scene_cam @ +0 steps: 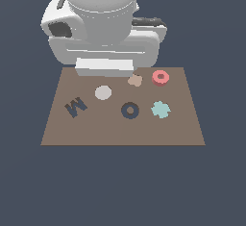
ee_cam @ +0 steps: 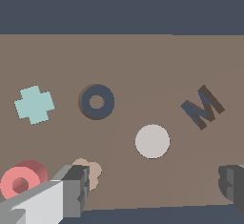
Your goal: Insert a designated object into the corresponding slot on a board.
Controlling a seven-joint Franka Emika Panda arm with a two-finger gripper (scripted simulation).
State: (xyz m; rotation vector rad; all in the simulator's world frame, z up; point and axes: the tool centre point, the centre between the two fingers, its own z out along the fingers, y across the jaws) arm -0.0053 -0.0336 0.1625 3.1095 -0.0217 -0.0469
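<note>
The claw point(ee_cam: 155, 189) is standing with its two fingers spread wide apart and nothing between them. In the wrist view one finger point(ee_cam: 76, 189) is showing beside the tan lobed piece point(ee_cam: 93, 173), and the other finger's dark tip is just entering at the opposite edge of the picture. In the exterior view the fingers are hidden behind the arm's white body point(scene_cam: 103, 28), which is hanging over the far edge of the board point(scene_cam: 120, 131).

The coral-red ring point(scene_cam: 161, 77) is lying flat on the board near its far corner on the exterior view's right, apart from the claw and ungrasped. The tan lobed piece point(scene_cam: 135, 80) is sitting just beside it, toward the exterior view's left.

The dark navy ring-shaped slot point(scene_cam: 129, 110) is lying empty near the board's middle, well apart from the red ring. The teal cross-shaped piece point(scene_cam: 160, 109) is resting near the slot, on the exterior view's right. A pale grey disc point(scene_cam: 103, 93) is lying between the slot and the dark M-shaped recess point(scene_cam: 75, 106), which is sitting toward the exterior view's left.
</note>
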